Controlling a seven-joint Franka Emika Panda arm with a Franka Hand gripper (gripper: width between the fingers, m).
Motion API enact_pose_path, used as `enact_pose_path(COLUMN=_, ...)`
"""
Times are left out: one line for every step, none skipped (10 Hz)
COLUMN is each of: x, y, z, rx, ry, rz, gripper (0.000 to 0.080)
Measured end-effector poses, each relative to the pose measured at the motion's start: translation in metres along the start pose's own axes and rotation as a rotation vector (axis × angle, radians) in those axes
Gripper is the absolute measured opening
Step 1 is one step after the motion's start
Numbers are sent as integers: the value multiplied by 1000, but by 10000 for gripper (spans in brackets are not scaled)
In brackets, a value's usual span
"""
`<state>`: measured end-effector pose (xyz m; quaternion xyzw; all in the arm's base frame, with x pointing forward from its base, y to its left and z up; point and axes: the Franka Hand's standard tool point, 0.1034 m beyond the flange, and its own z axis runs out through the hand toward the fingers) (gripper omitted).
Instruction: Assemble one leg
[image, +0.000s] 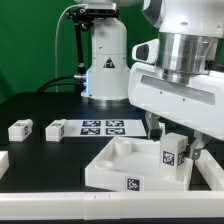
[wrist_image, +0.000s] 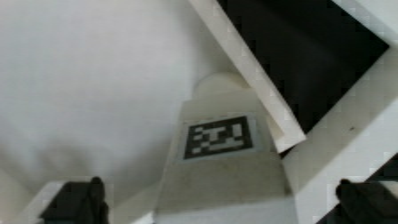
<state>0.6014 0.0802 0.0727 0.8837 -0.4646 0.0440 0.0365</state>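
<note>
Your small white plastic leg block (image: 172, 153) (wrist_image: 228, 150) | upright, black-and-white tag facing you | at the large white square piece's (image: 120, 165) corner on the exterior view's right | seating unclear

The leg (image: 171, 152) looks like smooth, matt white plastic, its tag (wrist_image: 219, 137) a flat black-and-white print. The big square piece (image: 120, 165) shares that finish, and the worktop (image: 40, 105) is matt black.

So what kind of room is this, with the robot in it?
Probably a robotics lab, not a home. A black table carries white parts with square marker tags, such as the leg, plus a marker board. The gripper hangs over them.
</note>
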Motion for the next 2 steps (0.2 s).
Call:
enact_pose_path(x=0, y=0, z=0, rx=0, ry=0, rz=0, gripper=649)
enact_pose_path(x=0, y=0, z=0, rx=0, ry=0, rz=0, gripper=649)
